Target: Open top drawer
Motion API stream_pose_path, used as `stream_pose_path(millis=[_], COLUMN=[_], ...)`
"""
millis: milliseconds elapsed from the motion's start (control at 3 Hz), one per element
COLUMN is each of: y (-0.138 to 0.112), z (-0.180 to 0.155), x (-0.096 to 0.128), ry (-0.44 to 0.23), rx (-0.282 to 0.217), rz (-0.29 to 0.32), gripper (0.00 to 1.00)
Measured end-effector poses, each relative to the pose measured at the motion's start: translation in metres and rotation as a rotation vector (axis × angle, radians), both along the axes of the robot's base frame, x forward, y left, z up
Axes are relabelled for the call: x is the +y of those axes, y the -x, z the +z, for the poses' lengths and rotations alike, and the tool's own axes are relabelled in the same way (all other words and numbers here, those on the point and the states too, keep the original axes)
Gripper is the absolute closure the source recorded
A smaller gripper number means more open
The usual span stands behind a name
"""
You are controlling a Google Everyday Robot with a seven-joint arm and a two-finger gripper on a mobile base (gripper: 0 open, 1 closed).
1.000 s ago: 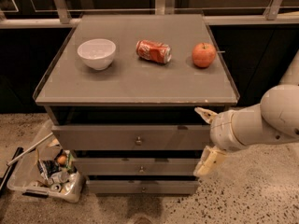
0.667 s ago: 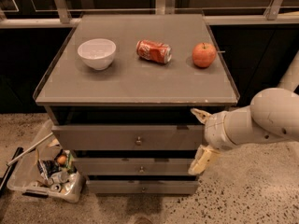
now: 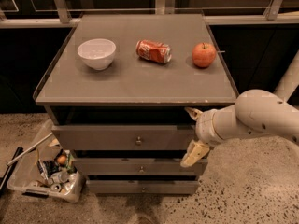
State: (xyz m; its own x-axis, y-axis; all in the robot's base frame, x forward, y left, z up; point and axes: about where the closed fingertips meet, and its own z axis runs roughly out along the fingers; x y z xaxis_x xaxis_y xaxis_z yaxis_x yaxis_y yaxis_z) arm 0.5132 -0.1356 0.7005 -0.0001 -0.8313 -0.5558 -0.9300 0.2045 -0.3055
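The fingers (image 3: 194,153) stand wide apart, one above the other, and hold nothing. The upper tip sits near the underside of the bench (image 3: 140,85) and the lower one hangs past the bottom edge of the top drawer (image 3: 107,138). The gripper (image 3: 191,132) is thus at the right end of the drawer front, well to the right of the small round knob (image 3: 138,140) in its middle. It seems spread to close on the knob or catch the front's edge, though it has neither yet. Behind it, the thick white arm (image 3: 261,115) reaches in from the right. The top drawer sits just under the bench top, a wide, flat, matte grey front that looks shut or nearly so, with a dark gap above it. Below it are two slimmer drawers (image 3: 140,168) with similar knobs. On the bench, well clear of the work, stand a white bowl (image 3: 96,53), a tipped red can (image 3: 153,51) and an apple (image 3: 204,55).
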Motion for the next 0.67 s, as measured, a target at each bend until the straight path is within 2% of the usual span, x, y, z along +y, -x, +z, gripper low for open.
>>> stream_pose_path(millis=[667], y=[-0.023], z=[-0.04], x=[0.009], ry=[-0.028], rx=[0.023], rz=[-0.02], gripper=[0.0])
